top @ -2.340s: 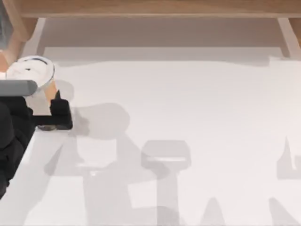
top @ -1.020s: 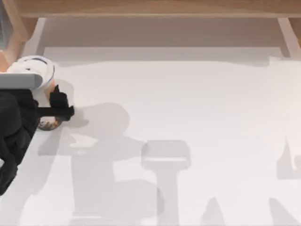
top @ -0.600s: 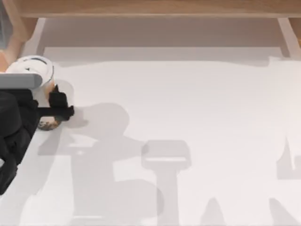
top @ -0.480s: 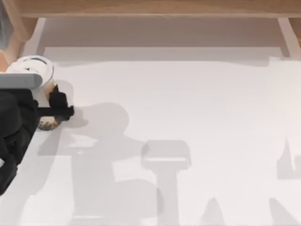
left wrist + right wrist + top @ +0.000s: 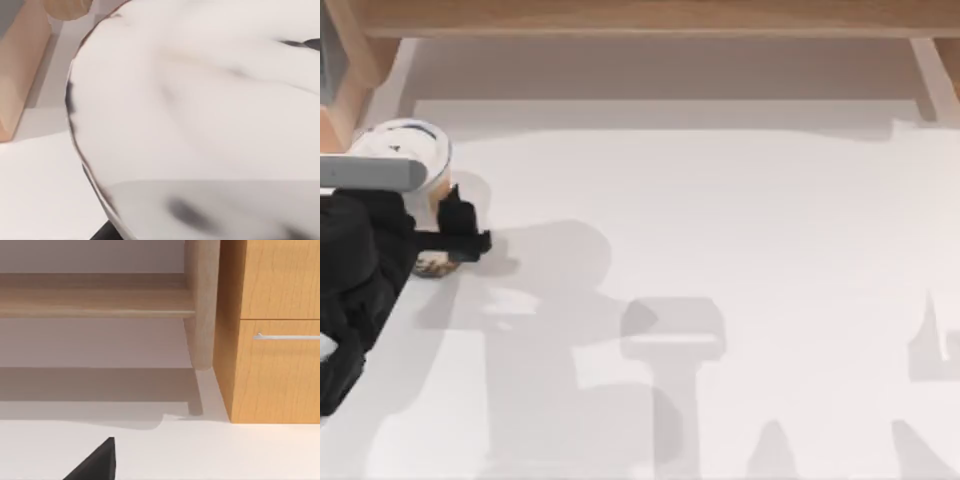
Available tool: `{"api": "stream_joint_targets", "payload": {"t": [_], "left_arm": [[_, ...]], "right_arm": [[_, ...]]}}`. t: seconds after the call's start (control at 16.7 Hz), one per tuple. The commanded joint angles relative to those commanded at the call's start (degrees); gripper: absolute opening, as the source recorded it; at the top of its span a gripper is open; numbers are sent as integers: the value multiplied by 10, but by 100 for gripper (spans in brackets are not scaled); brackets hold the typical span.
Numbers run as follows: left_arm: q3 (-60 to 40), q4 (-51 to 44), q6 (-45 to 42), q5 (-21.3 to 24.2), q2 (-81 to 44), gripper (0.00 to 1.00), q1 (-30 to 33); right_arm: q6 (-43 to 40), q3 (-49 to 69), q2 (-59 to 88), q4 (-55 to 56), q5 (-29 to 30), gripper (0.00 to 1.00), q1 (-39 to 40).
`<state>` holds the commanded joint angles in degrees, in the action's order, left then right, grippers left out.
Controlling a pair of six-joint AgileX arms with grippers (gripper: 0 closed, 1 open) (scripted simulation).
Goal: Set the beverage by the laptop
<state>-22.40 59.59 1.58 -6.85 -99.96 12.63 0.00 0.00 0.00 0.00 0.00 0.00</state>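
Already the beverage (image 5: 408, 155) is gripped by the left gripper (image 5: 445, 240), closed low on the cup at the table's (image 5: 720, 250) far left edge, its white lid close before the left wrist camera. No laptop is seen, so carrying and setting down are judged still undone; the right arm is parked at the right

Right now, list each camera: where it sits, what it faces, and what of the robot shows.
Top view: above the table, looking down; left arm with end effector at the beverage, far left.
Left wrist view: on the left arm, close against the beverage's lid.
Right wrist view: on the right arm, facing a wooden cabinet; a dark fingertip shows.
Top and left wrist views share the beverage.
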Motion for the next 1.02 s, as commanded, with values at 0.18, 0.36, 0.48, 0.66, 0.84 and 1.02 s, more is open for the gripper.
{"api": "stream_joint_targets", "payload": {"t": [0.18,0.36,0.48,0.66,0.84,1.02], "left_arm": [[-5,-11,0,-2,15,0,-10],[-4,-20,7,-6,24,0,-22],[-4,-21,8,-6,24,0,-23],[-3,-20,6,-6,22,0,-21],[-13,-11,6,-12,50,0,-6],[-3,-19,4,-27,102,0,6]], "right_arm": [[0,0,0,0,0,100,0],[0,0,0,0,0,100,0],[0,0,0,0,0,100,0],[0,0,0,0,0,100,0],[0,0,0,0,0,100,0],[0,0,0,0,0,100,0]]}}
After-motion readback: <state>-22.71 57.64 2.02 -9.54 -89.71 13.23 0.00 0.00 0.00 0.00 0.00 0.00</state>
